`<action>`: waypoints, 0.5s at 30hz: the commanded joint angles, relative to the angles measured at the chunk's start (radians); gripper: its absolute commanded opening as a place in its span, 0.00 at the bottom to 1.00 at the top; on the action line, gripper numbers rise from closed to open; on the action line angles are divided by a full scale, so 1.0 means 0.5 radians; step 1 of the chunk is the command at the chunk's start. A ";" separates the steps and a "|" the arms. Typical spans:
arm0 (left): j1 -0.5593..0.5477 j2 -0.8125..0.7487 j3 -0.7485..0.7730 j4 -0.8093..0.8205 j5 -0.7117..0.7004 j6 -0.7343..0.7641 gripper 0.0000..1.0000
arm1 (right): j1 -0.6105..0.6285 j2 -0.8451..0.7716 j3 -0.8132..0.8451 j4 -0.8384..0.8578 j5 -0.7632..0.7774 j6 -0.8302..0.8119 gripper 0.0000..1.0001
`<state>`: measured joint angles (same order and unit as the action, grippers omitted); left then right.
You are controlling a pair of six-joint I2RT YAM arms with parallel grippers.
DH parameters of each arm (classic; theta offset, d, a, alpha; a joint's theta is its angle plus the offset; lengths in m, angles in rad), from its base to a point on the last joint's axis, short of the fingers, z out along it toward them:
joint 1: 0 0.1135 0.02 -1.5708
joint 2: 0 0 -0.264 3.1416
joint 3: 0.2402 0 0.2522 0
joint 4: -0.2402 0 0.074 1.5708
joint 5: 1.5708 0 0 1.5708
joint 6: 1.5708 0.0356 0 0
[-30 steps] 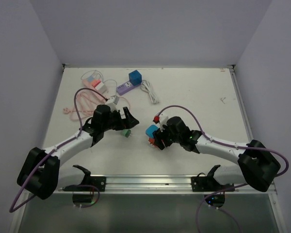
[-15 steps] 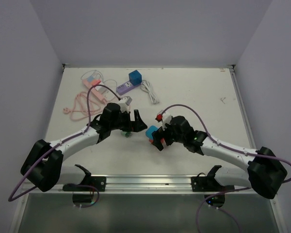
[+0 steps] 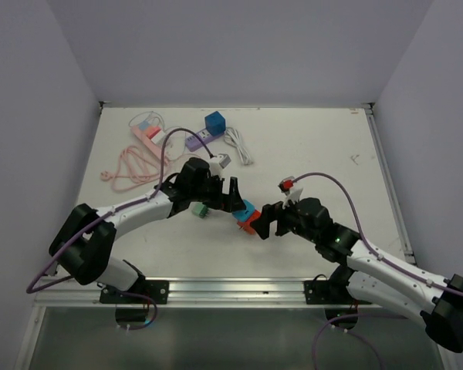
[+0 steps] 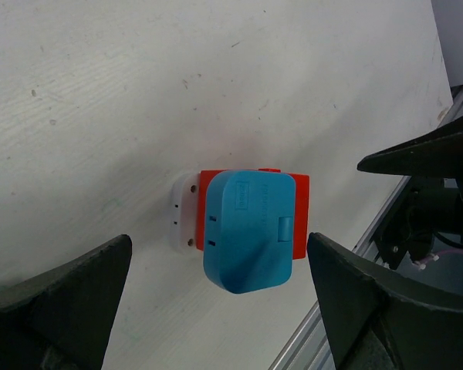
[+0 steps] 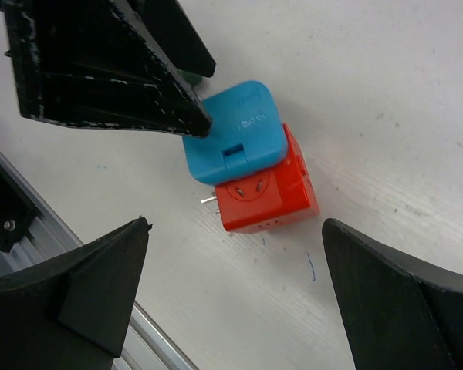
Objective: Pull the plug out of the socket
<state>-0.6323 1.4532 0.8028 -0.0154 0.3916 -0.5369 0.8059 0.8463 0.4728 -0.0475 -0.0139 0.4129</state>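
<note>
left gripper [image 4: 218, 243] and right gripper [image 5: 235, 223] both wide, holding nothing; blue plug [image 4: 249, 231] sits seated in the red socket cube [image 5: 266, 196], frame centre, on the table [image 4: 100, 92]; risk: my fingers clamp plug and cube together, so the pair slides unseparated.

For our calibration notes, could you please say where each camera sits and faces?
Top external: above and behind the arms, looking down on the table; left arm and right arm show.
Left wrist: on the left arm, looking down at the blue plug on the red socket; own fingers show.
Right wrist: on the right arm, facing the same pair; own fingers show.
Shared: all see plug and socket.
</note>
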 commanded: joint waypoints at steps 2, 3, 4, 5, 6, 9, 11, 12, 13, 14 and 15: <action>-0.048 0.072 0.149 -0.067 0.045 0.107 0.99 | -0.007 -0.140 -0.145 0.083 0.190 0.383 0.99; -0.052 0.103 0.161 -0.067 0.045 0.110 0.98 | -0.013 -0.180 -0.181 0.083 0.209 0.438 0.99; -0.064 0.118 0.183 -0.076 0.045 0.114 0.98 | -0.016 -0.195 -0.197 0.074 0.239 0.459 0.99; -0.070 0.131 0.195 -0.083 0.042 0.117 0.96 | -0.026 -0.205 -0.224 0.064 0.252 0.487 0.99; -0.079 0.155 0.201 -0.086 0.039 0.123 0.95 | -0.035 -0.229 -0.243 0.058 0.264 0.548 0.99; -0.107 0.186 0.226 -0.107 0.024 0.132 0.90 | -0.068 -0.254 -0.313 0.083 0.273 0.671 0.99; -0.143 0.192 0.232 -0.125 -0.004 0.141 0.84 | -0.099 -0.263 -0.350 0.168 0.267 0.741 0.99; -0.153 0.195 0.232 -0.126 -0.010 0.141 0.82 | -0.111 -0.263 -0.357 0.169 0.264 0.763 0.99; -0.162 0.192 0.232 -0.129 -0.019 0.144 0.79 | -0.124 -0.254 -0.369 0.196 0.261 0.785 0.99; -0.171 0.192 0.235 -0.132 -0.022 0.141 0.78 | -0.157 -0.248 -0.393 0.217 0.234 0.818 0.99; -0.183 0.189 0.232 -0.132 -0.031 0.138 0.77 | -0.179 -0.232 -0.406 0.239 0.212 0.840 0.99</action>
<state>-0.7067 1.5448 0.8795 -0.0734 0.3874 -0.4915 0.7425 0.7261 0.2901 -0.0086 0.0872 0.7490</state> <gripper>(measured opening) 0.777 0.987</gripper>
